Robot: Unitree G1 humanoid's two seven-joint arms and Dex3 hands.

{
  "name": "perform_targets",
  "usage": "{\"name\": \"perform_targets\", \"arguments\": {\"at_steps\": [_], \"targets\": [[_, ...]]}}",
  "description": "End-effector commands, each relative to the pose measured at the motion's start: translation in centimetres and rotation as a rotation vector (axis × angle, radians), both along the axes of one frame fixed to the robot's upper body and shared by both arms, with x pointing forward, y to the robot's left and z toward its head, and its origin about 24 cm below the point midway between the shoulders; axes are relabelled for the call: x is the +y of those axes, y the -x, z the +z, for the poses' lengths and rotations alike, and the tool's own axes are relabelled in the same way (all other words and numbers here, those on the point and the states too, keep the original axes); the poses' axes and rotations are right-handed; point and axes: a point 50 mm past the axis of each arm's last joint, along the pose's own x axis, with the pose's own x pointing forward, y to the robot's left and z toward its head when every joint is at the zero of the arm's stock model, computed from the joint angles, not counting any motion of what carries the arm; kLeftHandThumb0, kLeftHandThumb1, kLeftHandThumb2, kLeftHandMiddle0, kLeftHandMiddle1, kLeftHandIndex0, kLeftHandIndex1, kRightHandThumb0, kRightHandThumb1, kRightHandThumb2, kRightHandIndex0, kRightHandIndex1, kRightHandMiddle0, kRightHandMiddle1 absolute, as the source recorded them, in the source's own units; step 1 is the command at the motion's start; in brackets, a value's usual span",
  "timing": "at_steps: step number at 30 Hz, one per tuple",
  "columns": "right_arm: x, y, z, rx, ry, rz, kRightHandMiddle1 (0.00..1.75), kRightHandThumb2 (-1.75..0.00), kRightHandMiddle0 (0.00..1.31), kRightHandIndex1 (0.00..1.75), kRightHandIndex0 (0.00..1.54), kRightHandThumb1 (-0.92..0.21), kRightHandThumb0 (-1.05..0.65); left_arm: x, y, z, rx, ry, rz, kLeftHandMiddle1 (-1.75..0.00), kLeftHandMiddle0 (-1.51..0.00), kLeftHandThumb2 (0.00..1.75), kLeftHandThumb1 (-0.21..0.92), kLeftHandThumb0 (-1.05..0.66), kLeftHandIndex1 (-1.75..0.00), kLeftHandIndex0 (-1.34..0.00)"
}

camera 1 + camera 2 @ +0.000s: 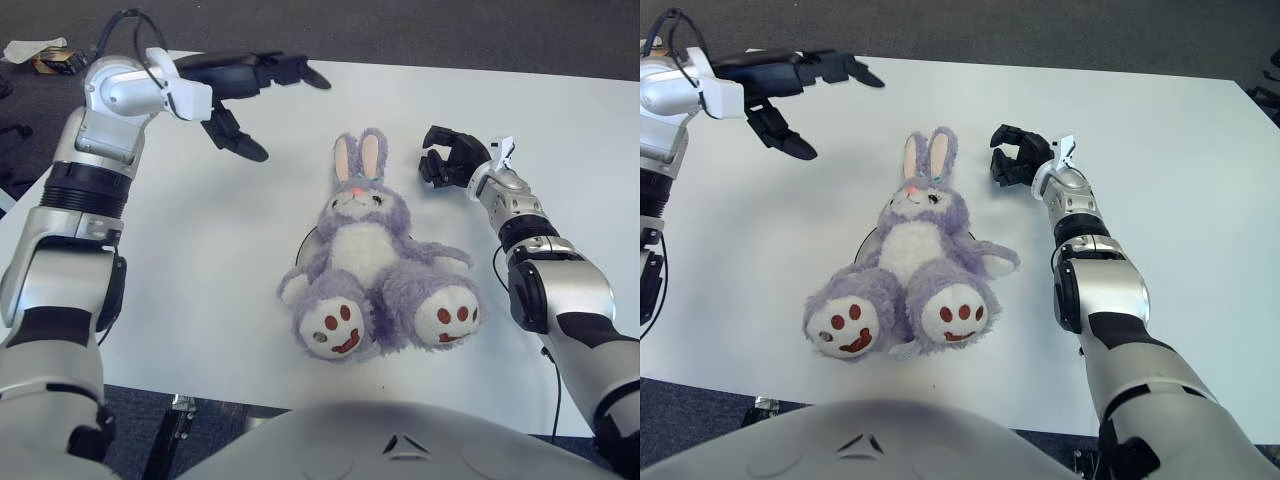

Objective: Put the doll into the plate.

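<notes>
A purple and white bunny doll (372, 262) lies on its back in the middle of the white table (210, 270), its red-padded feet toward me. Only a thin dark arc of the plate (304, 244) shows under its left side; the doll hides the rest. My left hand (280, 110) hovers to the far left of the doll's ears, fingers spread and holding nothing, well apart from the doll. My right hand (446, 160) shows just right of the ears, its fingers curled with nothing in them.
The table's far edge runs along the top, with dark carpet beyond. Some small clutter (45, 55) lies on the floor at the far left. My own torso (400, 440) fills the bottom edge.
</notes>
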Motion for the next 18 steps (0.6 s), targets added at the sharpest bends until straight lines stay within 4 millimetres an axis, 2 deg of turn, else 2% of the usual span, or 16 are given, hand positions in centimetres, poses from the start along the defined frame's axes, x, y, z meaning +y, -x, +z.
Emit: {"name": "perform_targets", "arguments": {"at_steps": [1,3,7,9,13,17,18], "targets": [[-0.7,4.3,-7.2,0.294,0.059,-0.028,1.56,-1.68,0.74,1.75,0.91,0.06,-0.01,0.9,-0.8,-3.5,0.051,0.117,0.109,-0.69,-0.03,0.63,0.65,-0.92,-0.97,0.0],[-0.7,4.3,-7.2,0.294,0.057,-0.027,1.56,-1.68,0.74,1.75,0.91,0.06,-0.01,1.1,-1.2,-4.5,0.061,0.159,0.152,-0.73,-0.03,0.63,0.66,-0.92,-1.01,0.0],[-0.9,4.3,-7.2,0.293,0.052,-0.036,1.56,-1.68,0.74,1.75,0.91,0.06,-0.01,1.1,-1.5,-8.3,0.151,0.379,0.281,-0.8,-0.02,0.65,0.65,-0.89,-1.11,0.0],[-0.9,4.3,-7.2,0.293,0.053,-0.038,1.56,-1.68,0.74,1.75,0.91,0.06,-0.01,1.1,-1.5,-9.0,0.159,0.409,0.303,-0.84,-0.02,0.68,0.63,-0.86,-1.15,0.0],[-1.3,4.4,-7.2,0.292,0.047,-0.05,1.55,-1.68,0.75,1.75,0.91,0.06,-0.01,1.9,0.2,-16.1,0.315,0.629,0.492,-0.94,-0.05,0.77,0.61,-0.77,-1.19,0.0],[-1.7,4.5,-7.2,0.283,0.049,-0.062,1.56,-1.69,0.74,1.75,0.91,0.06,-0.01,2.1,1.5,-20.5,0.482,0.836,0.62,-1.17,-0.16,0.94,0.58,-0.59,-1.48,-0.02],[-1.7,4.5,-7.2,0.28,0.053,-0.065,1.57,-1.69,0.73,1.75,0.91,0.06,-0.01,2.1,1.8,-21.5,0.524,0.888,0.649,-1.29,-0.23,0.86,0.65,-0.51,-1.58,-0.11]]}}
